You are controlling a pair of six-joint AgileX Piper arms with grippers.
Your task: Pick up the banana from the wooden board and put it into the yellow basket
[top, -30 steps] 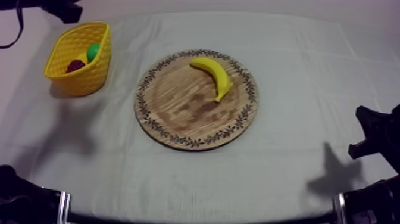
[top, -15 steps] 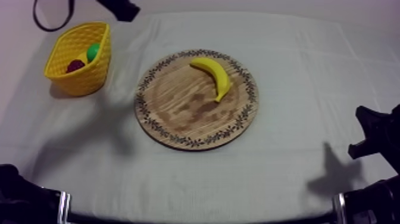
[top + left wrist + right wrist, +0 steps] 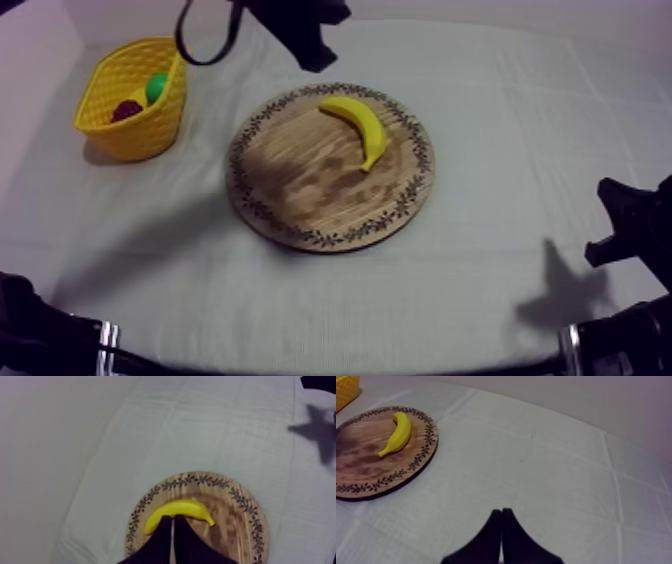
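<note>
A yellow banana (image 3: 358, 122) lies on the far right part of the round wooden board (image 3: 300, 190) in the top view. My left gripper (image 3: 314, 58) hangs over the cloth just behind the board's far rim, a little left of the banana. In the left wrist view its fingers (image 3: 173, 522) lie together as a narrow wedge, shut on nothing, right above the banana (image 3: 190, 509). The yellow basket (image 3: 110, 120) stands at the far left. My right gripper (image 3: 501, 515) is shut on nothing over bare cloth, well away from the board (image 3: 366, 473) and banana (image 3: 399, 431).
The basket holds a green fruit (image 3: 156, 87) and a small red fruit (image 3: 126, 109). My right arm (image 3: 630, 225) rests at the table's right edge. Bare cloth (image 3: 520, 120) lies between it and the board.
My left arm has swung from the far left corner behind the basket to the right, ending above the board's far rim. Banana, board, basket and right arm have not moved.
</note>
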